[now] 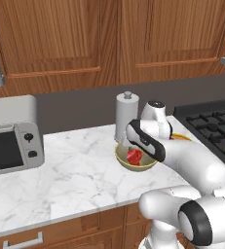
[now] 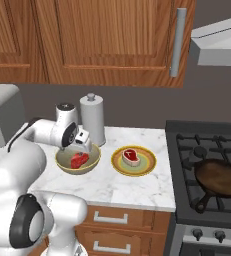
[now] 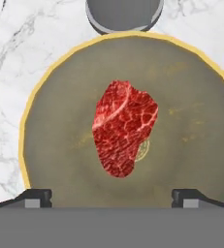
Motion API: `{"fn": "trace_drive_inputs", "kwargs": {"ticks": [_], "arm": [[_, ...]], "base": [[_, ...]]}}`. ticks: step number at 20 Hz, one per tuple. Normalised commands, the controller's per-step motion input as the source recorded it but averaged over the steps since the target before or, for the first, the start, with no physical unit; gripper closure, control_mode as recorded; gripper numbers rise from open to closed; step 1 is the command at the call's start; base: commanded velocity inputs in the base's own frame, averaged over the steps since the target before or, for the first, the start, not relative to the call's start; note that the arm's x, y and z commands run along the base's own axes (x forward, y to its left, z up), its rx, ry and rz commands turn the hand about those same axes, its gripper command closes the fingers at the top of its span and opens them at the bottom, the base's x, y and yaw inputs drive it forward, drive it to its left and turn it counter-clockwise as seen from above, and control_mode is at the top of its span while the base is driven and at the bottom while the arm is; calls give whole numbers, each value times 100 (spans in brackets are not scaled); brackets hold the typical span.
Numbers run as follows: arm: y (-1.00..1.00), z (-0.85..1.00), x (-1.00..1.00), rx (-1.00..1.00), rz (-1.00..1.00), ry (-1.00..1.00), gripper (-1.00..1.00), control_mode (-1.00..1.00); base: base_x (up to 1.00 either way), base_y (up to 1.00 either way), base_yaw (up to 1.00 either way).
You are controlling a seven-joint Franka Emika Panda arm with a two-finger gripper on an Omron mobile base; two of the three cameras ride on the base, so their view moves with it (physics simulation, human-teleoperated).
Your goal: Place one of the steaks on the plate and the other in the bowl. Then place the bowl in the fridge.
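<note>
Marble bench point(image 1: 75, 175) carries the bowl point(image 1: 123, 163) beneath the arm. From the right, one steak point(image 2: 79, 160) lies in it, the other point(image 2: 131, 156) on the plate point(image 2: 147, 167) beside. Hand view: claw point(image 3: 111, 196) spread open, empty; the steak's long axis runs top to bottom. Gripping the thin rim off-centre could tip the bowl.

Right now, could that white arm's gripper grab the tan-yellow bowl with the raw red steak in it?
Probably yes: the open gripper hangs right above the bowl, nothing between; only the steak lies inside.
</note>
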Motion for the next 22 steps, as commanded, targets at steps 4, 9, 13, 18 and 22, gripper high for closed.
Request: {"fn": "trace_drive_inputs", "kwargs": {"ticks": [4,9,13,18,22], "arm": [[-17,22,-51,0,-2,0,-100,-100],[0,43,-93,0,0,-4,-100,-100],[0,66,-100,0,6,-12,-100,-100],[0,50,-95,0,5,-24,-100,-100],[0,75,-71,0,2,-23,-100,-100]], "base": [[0,0,0],[0,0,0],[0,0,0],[0,0,0],[0,0,0]]}}
